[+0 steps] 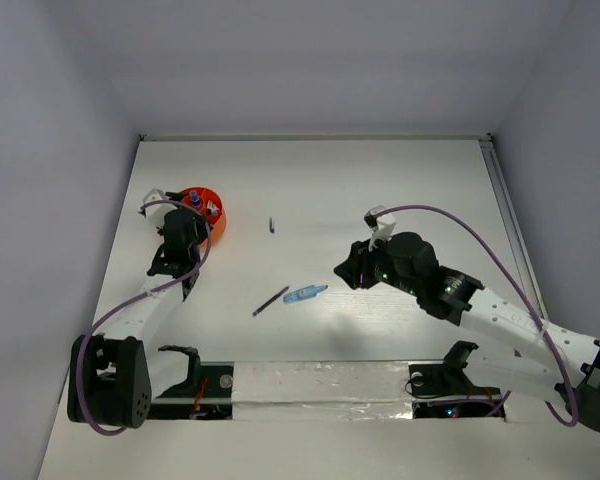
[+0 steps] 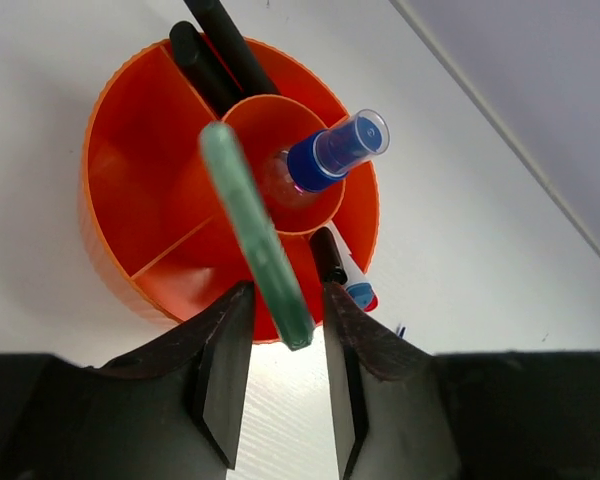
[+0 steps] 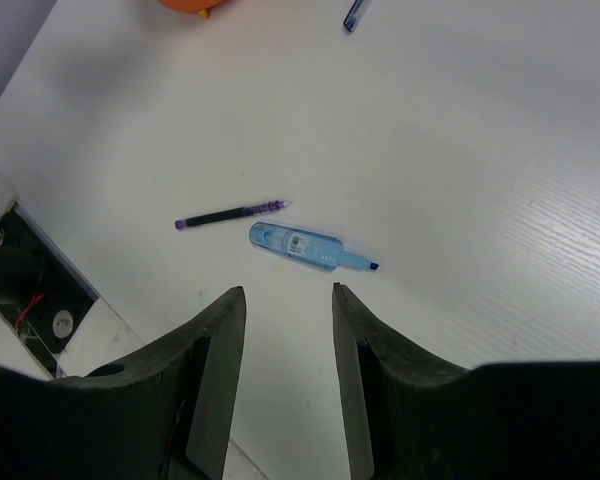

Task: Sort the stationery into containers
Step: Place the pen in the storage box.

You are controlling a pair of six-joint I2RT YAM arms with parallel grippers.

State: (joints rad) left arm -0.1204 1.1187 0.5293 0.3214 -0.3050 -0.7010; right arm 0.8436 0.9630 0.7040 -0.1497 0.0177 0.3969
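Hanging the left gripper [image 2: 287,292] right over the orange cup [image 2: 130,190], with jaws parted narrowly, a shade wider than the green marker [image 2: 242,205] tilting loose between the fingertips, across the cup's near rim, beside the blue-capped bottle [image 2: 330,155]. Holding the right gripper [image 3: 288,292] above the table [image 3: 500,150], moderately wide, gripping nothing; noting light-blue marker [image 3: 302,245] and purple pen [image 3: 225,215] just ahead of its fingertips.

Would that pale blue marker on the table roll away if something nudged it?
Probably not far: the pale blue marker looks broad and flattish, so it likely slides. Its plastic body seems stiff and light. The smooth white table may let it skid.
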